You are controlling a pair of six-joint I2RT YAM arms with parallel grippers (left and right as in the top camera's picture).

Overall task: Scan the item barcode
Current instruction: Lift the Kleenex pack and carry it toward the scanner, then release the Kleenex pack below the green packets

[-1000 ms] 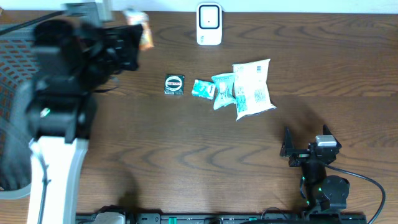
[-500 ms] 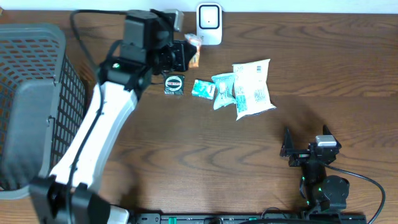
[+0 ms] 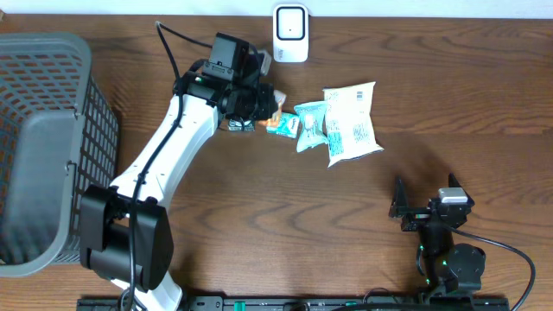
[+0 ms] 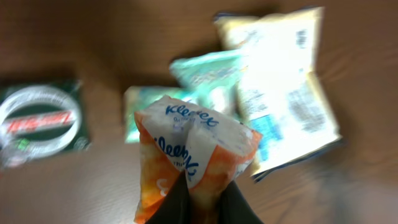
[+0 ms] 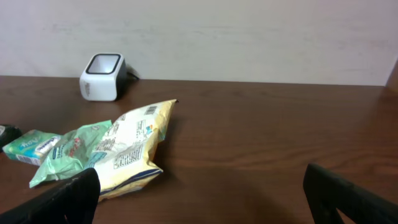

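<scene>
My left gripper [image 3: 268, 111] is out over the middle of the table [image 3: 259, 207], with the arm stretched across from the near left corner. Its jaws are pinched tight on a Kleenex pack [image 4: 193, 149], an orange-and-white soft pack held by its lower edge. In the left wrist view the dark fingers [image 4: 186, 202] meet under the pack and its printed face points at the camera. From overhead only a sliver of orange [image 3: 275, 119] shows past the gripper. I see no barcode on the face turned to me.

The pack hangs over the loose row of goods. A black packet [image 4: 40, 121] lies to one side. A small teal pack [image 4: 140, 106] sits right behind the Kleenex pack, partly hidden by it. Next comes a green pouch [image 4: 205, 71], then a big white bag [image 4: 286, 81] overlapping the pouch's edge. The held pack touches nothing beneath it.

The scanner [image 3: 291, 33] stands upright at the far edge of the table, well apart from the pack and beyond the row. The right wrist view shows it [image 5: 103, 76] with its window facing up and toward me.

A grey mesh basket [image 3: 52, 130] fills the left end of the table.

My right gripper [image 3: 423, 200] is parked near the front right, jaws spread wide, holding nothing. Its fingers [image 5: 68, 199] frame the bottom corners of its own view.
</scene>
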